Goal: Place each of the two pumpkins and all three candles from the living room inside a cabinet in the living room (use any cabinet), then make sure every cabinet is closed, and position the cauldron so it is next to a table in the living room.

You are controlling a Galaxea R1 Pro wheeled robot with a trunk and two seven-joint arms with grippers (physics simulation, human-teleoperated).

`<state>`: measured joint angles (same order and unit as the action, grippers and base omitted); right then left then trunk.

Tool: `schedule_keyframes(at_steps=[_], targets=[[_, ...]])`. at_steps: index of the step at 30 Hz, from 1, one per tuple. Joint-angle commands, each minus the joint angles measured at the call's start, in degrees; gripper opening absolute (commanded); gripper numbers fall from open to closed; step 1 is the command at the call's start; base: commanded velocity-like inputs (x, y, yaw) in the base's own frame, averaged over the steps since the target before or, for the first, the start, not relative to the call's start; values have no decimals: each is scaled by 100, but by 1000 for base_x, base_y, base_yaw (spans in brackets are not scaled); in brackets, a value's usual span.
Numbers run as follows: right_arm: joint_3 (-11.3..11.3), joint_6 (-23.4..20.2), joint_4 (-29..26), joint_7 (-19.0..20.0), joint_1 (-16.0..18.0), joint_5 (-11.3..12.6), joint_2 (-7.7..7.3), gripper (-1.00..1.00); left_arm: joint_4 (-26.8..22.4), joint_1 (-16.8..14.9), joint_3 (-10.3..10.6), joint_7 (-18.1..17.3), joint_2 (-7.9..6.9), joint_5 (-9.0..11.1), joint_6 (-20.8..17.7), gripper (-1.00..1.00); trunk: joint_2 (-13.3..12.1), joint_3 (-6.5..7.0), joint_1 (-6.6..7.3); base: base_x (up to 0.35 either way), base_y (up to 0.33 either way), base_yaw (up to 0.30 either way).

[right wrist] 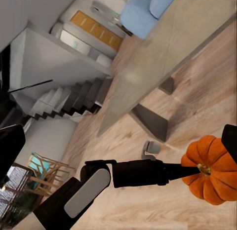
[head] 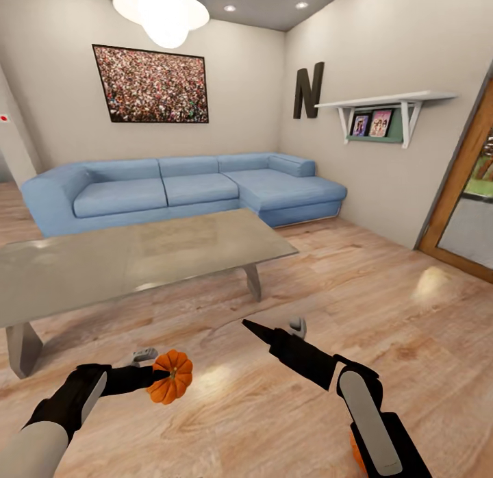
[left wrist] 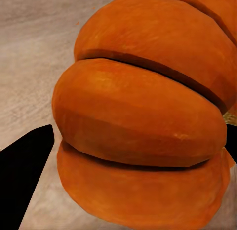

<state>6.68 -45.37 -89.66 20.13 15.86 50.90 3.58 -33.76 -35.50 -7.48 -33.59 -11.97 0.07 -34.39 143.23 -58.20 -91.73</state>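
My left gripper (head: 156, 366) is shut on a bright-orange ribbed pumpkin (head: 171, 376) and holds it above the wood floor in front of the glass-topped table (head: 137, 255). Seen up close in the left wrist view, the pumpkin (left wrist: 143, 116) sits between dark fingers (left wrist: 24, 171). The right wrist view shows the same pumpkin (right wrist: 210, 168) at the end of my left arm. My right gripper (head: 272, 325) hangs open and empty over the floor, right of the pumpkin. An orange sliver (head: 356, 452) peeks from under my right forearm, mostly hidden. Candles, cabinet and cauldron are out of view.
A blue corner sofa (head: 185, 190) stands behind the table along the far wall. A white wall shelf (head: 390, 105) and a wooden-framed door (head: 465, 197) are on the right. Open wood floor (head: 356, 286) lies right of the table. A staircase (right wrist: 64, 101) lies beyond the table's end.
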Motion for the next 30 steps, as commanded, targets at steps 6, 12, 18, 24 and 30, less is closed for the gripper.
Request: schedule_keyframes(at_steps=[6,12,18,24,30], targets=[[-9,-25,1,18,4,-10,3,100,-13,-1,-25,-34,2,29,-57,-100,-201,107,117,-174,0,-288],[-9,-25,9,18,4,-8,10,100,-16,-1,-25,-34,2,33,-58,-100,-442,215,248,-10,0,-288],[-7,-25,11,11,4,-6,11,100,-16,-1,-25,-34,-7,31,-63,-100,-682,323,380,0,0,-288],[-8,-25,10,9,4,-4,12,100,-16,-1,-25,-34,-7,34,-66,-100,-923,431,512,0,0,-288],[-9,-25,16,9,4,-8,12,100,-16,-1,-25,-34,-7,30,-66,-100,-1164,538,644,0,0,-288]])
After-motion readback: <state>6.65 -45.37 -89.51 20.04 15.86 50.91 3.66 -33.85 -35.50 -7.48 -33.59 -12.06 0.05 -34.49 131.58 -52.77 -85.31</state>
